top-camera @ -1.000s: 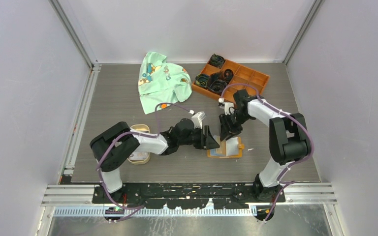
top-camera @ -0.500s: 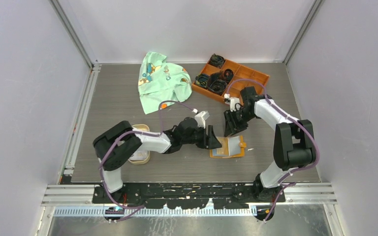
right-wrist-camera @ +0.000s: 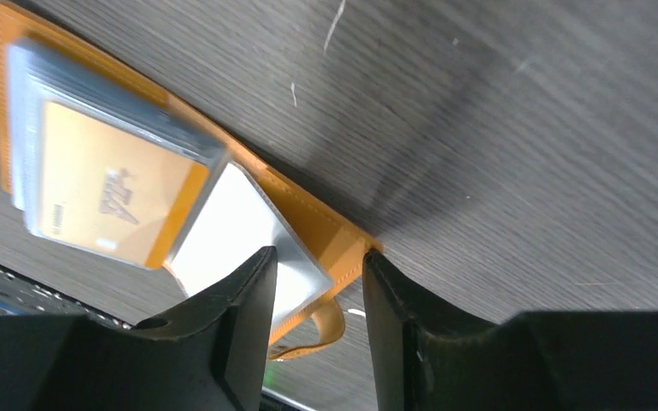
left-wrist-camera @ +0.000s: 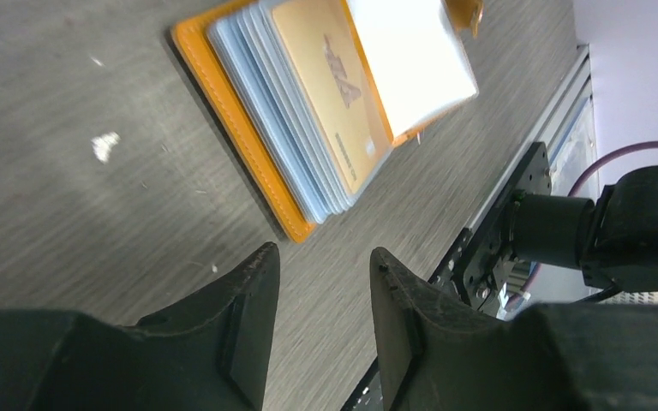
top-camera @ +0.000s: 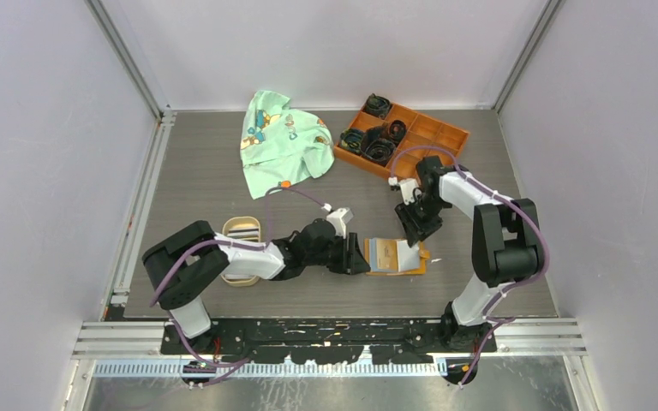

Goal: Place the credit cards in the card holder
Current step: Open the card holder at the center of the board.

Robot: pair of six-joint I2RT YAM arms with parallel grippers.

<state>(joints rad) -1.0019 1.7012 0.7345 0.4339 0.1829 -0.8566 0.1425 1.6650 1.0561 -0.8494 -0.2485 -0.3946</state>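
The orange card holder (top-camera: 383,268) lies open on the table between my two grippers. In the left wrist view the card holder (left-wrist-camera: 248,145) shows pale blue slots and a tan-gold card (left-wrist-camera: 330,86) in the top one. A glossy white card (right-wrist-camera: 240,227) lies tilted on its right half. My left gripper (top-camera: 361,257) is low at the holder's left edge, open and empty (left-wrist-camera: 321,257). My right gripper (top-camera: 413,231) hovers open over the holder's far right corner (right-wrist-camera: 317,257), holding nothing. A grey-striped card (top-camera: 242,228) rests in the tan dish.
The tan oval dish (top-camera: 228,228) sits under my left arm. A green printed cloth (top-camera: 283,141) lies at the back. The orange compartmented tray (top-camera: 445,133) with dark coiled items stands back right. The holder's strap (right-wrist-camera: 330,330) sticks out to the right.
My left gripper has dropped lower and drawn back left of the holder. My right gripper has shifted right, over the holder's far edge. The holder now lies open with the gold card showing.
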